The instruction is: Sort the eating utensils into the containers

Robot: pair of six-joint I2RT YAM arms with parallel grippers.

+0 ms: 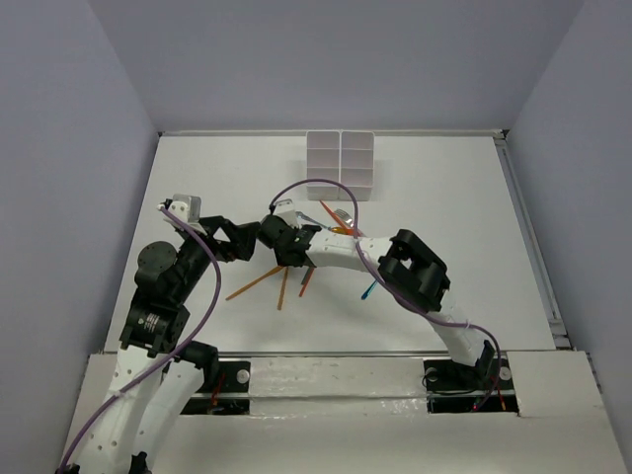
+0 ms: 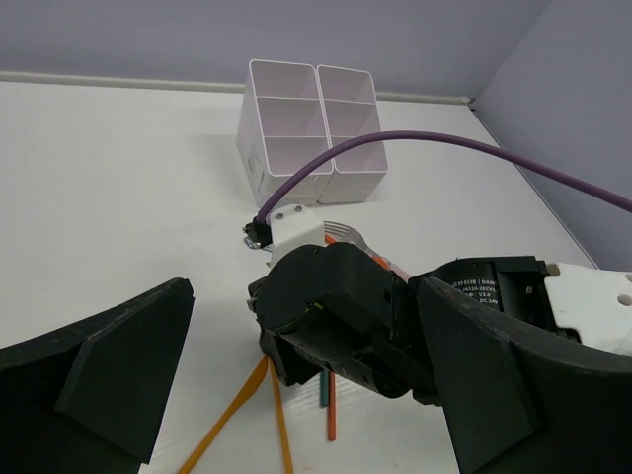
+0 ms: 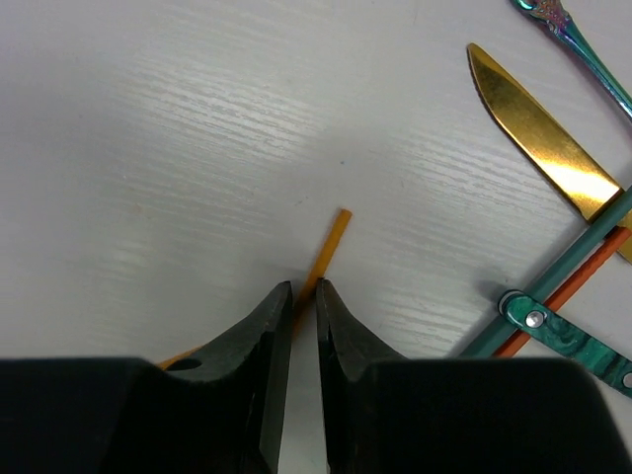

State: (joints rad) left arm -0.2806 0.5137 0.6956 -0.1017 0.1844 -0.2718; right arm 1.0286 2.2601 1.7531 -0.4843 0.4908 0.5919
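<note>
My right gripper [image 3: 304, 288] points down at the table, its tips straddling a thin orange stick [image 3: 331, 237]. The jaws stand only a narrow gap apart, and the stick lies against the right finger with a sliver of table on its other side. From above, the right gripper [image 1: 284, 259] hovers over the orange sticks [image 1: 252, 284]. The left gripper [image 2: 301, 286] is wide open and holds nothing, just left of the right wrist [image 1: 247, 240]. The white containers [image 1: 341, 166] stand at the back; the compartments I can see into [image 2: 311, 128] hold nothing.
A gold knife [image 3: 548, 148], a teal stick [image 3: 583, 252], a red stick [image 3: 583, 276], a green marbled piece [image 3: 563, 336] and an iridescent utensil [image 3: 583, 49] lie right of the stick. A blue utensil [image 1: 368, 290] lies under the right forearm. Walls enclose the table.
</note>
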